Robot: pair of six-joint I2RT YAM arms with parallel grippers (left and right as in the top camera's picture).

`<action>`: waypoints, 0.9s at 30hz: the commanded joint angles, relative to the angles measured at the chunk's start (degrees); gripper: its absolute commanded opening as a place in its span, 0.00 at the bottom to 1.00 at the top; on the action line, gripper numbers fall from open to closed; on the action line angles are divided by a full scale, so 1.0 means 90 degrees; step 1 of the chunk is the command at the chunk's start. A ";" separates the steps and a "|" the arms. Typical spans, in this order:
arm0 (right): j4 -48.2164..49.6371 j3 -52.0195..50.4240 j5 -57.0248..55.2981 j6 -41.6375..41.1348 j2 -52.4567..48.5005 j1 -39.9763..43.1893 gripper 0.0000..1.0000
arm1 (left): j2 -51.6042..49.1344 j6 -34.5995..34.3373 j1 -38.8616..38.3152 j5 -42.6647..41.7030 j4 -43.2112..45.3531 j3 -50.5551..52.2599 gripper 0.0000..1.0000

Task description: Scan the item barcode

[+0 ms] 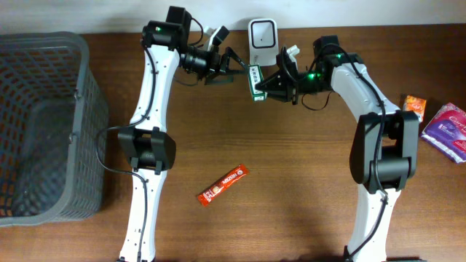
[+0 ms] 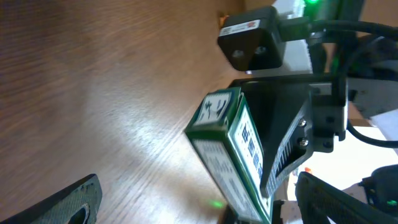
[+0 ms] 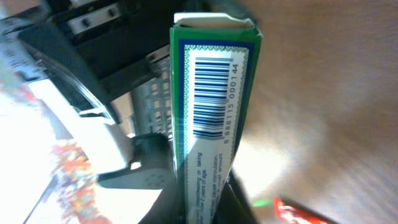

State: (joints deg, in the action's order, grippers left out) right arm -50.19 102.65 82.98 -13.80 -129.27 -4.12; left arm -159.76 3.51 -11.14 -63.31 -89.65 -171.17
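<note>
The wooden tabletop (image 1: 291, 182) carried a grey basket (image 1: 44, 124) at its left edge, and both arms reached to the far middle, where a white scanner (image 1: 261, 35) stood. Just in front of the scanner, the green box (image 1: 255, 76) was held off the surface. Its long axis ran toward and away from the scanner, with the far end close below it.

The right tool (image 1: 268, 86) was clamped on the box from the right side. The left wrist view showed its black finger pressed flat against one broad face. The left tool (image 1: 239, 67) sat just beside the box on the other side, with its fingers spread wide and gripping nothing.

The barcode (image 3: 214, 93) ran along a narrow side of the box and faced the right wrist camera. The right arm was probably about to hand the box to the left tool. A red snack bar (image 1: 223, 184) lay well apart, nearer the front.
</note>
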 commanded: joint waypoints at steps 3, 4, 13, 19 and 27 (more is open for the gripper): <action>0.0015 0.0131 0.0658 -0.0299 0.0148 -0.0168 0.11 | 0.0024 -0.0478 -0.0204 -0.0554 0.0508 -0.0117 0.90; 0.0012 0.0131 0.0658 -0.0357 0.0148 -0.0180 0.11 | 0.0024 -0.0483 -0.0209 -0.0716 0.0559 -0.0117 0.86; 0.0211 0.0131 0.0651 -0.0357 0.0148 -0.0073 0.16 | 0.0024 -0.0486 -0.0204 -0.0658 0.0525 -0.0117 0.46; 0.0291 0.0131 -0.0151 -0.0442 0.0148 0.0015 0.38 | 0.0024 -0.0486 -0.0202 -0.0658 0.0505 -0.0117 0.23; -0.1173 0.0423 -0.4007 0.0032 0.0219 0.0583 0.49 | 0.0024 -0.1933 0.0000 0.2317 0.0478 -0.0119 0.20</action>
State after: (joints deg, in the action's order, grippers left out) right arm -56.14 103.53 62.28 -18.20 -129.27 -1.74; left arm -159.76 -7.94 -12.78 -53.56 -85.06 -171.17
